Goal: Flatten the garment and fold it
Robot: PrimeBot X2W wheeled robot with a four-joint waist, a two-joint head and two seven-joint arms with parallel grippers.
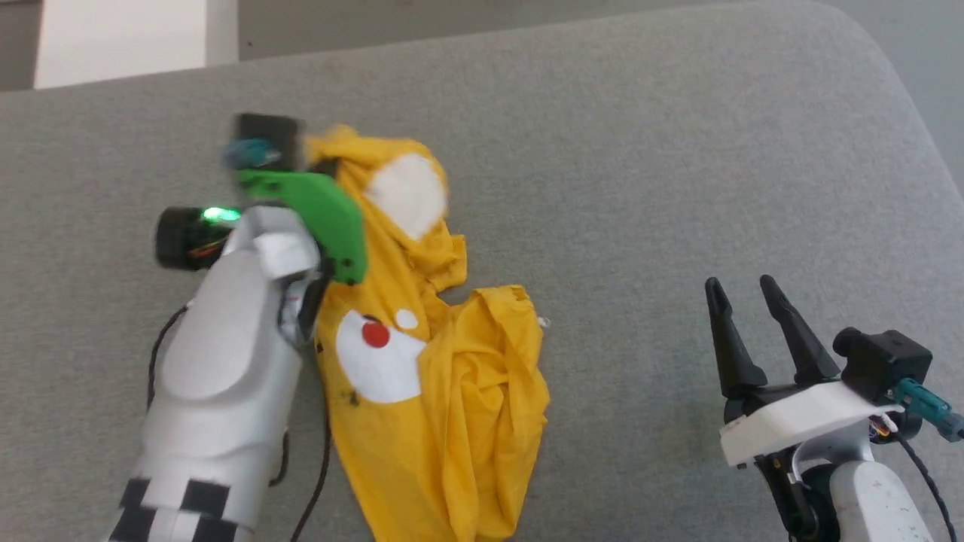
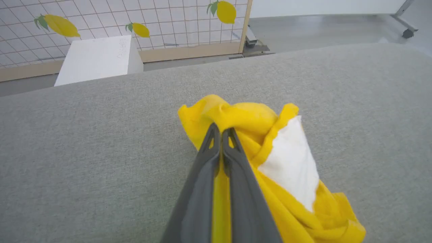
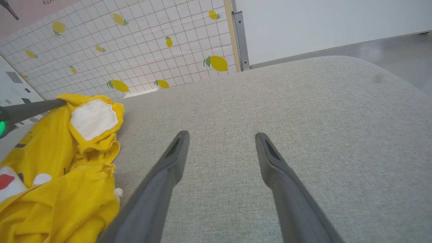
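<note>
Stretching across the head view is a soft grey cloth surface (image 1: 640,150) with a rounded corner at the upper right. Behind it, upper left in the right wrist view, stands a white tiled wall (image 3: 135,50) with yellow lemons (image 3: 218,63). The garment (image 1: 444,391), bright yellow and crumpled, lies left of the middle, showing white patches and a red dot. The left gripper (image 2: 221,130) pinches its top edge tight. The right gripper (image 1: 740,284), lower right, is wide open and holds nothing.
</note>
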